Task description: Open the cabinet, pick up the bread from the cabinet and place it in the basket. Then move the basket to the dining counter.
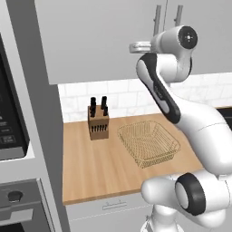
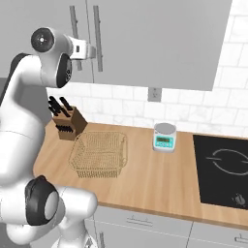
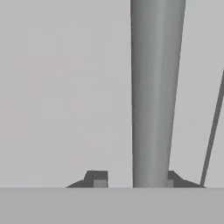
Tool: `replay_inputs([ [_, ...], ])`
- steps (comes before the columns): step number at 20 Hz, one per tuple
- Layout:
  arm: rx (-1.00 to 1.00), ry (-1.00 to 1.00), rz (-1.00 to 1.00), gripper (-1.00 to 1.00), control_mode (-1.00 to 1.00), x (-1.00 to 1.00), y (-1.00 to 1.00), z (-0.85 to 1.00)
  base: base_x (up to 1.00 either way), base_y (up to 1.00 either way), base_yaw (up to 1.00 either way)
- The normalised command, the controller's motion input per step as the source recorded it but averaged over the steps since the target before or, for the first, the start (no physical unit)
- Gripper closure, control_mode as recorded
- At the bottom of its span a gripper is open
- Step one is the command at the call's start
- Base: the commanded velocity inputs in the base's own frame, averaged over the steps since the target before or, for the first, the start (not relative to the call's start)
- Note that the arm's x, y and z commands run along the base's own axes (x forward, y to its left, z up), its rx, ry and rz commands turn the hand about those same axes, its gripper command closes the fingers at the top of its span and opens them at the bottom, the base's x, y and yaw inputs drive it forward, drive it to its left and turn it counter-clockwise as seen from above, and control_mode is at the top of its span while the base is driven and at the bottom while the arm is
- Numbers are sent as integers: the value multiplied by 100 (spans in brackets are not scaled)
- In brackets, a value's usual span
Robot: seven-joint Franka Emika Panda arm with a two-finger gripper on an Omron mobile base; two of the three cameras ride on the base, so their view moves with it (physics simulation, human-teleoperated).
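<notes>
The jaws (image 3: 133, 180) straddle the cabinet (image 1: 104, 36) handle (image 3: 155, 92), not yet clamped, gap on one side. An uneven pinch could slip off when pulling. The basket (image 1: 148, 142) sits below on the tabletop (image 1: 99, 172).

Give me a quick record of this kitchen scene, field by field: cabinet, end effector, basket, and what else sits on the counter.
cabinet: doors closed, bread not visible
cabinet handle: vertical silver bar, standing between the two fingertips
end effector: raised at the handle, one fingertip on each side; grip not yet clearly tight
basket: empty, on the wooden counter below the cabinet
knife block: left of the basket, near the wall
kitchen scale: right of the basket
cooktop: far right
</notes>
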Motion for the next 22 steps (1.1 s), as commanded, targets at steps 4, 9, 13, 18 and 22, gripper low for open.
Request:
replay_inputs([
  [4,-2,-10,16,100,-100,-42,100,-24,0,0,0],
  [9,-11,-10,5,100,-100,-95,100,0,0,0,0],
  [13,-13,0,0,100,-100,-89,100,1,0,0,0],
  [18,-11,0,0,100,-100,-77,100,0,0,0,0],
  [22,-9,0,0,100,-100,-85,100,0,0,0,0],
])
